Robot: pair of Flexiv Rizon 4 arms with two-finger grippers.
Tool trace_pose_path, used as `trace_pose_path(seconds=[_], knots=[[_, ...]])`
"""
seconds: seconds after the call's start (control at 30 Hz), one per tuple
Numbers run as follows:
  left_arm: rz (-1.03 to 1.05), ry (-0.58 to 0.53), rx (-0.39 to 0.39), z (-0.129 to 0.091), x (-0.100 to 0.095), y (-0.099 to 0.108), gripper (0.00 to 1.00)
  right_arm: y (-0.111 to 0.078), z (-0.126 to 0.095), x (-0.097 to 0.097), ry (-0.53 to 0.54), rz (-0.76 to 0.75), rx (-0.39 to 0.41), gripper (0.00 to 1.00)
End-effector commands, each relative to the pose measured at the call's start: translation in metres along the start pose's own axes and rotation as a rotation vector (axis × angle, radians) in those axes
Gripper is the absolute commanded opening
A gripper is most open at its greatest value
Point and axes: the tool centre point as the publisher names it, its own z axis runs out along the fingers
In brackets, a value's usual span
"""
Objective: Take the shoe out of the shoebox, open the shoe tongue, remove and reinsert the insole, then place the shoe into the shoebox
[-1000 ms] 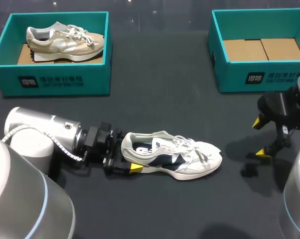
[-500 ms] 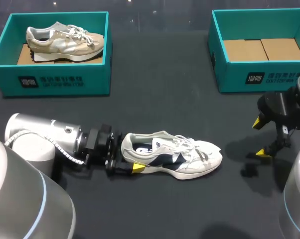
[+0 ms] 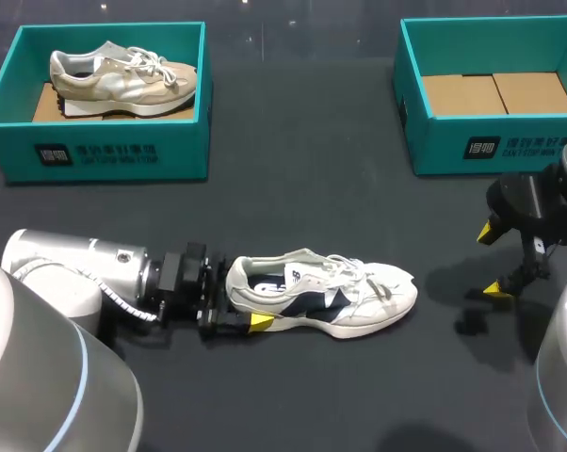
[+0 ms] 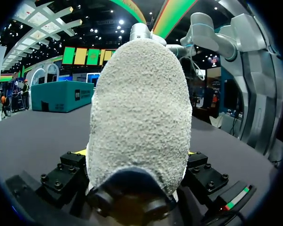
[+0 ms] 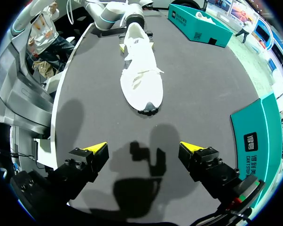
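- The white shoe (image 3: 340, 303) lies upright on the dark table (image 3: 302, 198), outside both boxes, so taking it out looks done.
- The left gripper (image 3: 238, 303) clasps its heel from both sides.
- Tongue and insole work seem still ahead.
- The right gripper (image 3: 492, 260), fingers spread and empty, hangs well apart from the toe.
- Farthest back, the empty shoebox (image 3: 491, 151) awaits the return; the other shoebox (image 3: 105, 155) holds a beige shoe (image 3: 123, 80).
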Motion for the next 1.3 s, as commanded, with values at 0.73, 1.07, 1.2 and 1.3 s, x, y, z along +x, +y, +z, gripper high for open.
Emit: trace_pose_path(seconds=[0.73,1.07,1.2,1.3], knots=[[0.066,0.062,-0.005,-0.005,0.005,-0.003,0.00,0.000,0.000,0.002,-0.004,0.001,0.003,1.00],[0.066,0.062,-0.005,-0.005,0.005,-0.003,0.00,0.000,0.000,0.002,-0.004,0.001,0.003,1.00],[0.066,0.062,-0.005,-0.005,0.005,-0.003,0.00,0.006,-0.004,-0.006,0.014,0.071,0.021,1.00],[0.066,0.062,-0.005,-0.005,0.005,-0.003,0.00,0.021,-0.006,-0.011,0.033,0.140,0.047,1.00]])
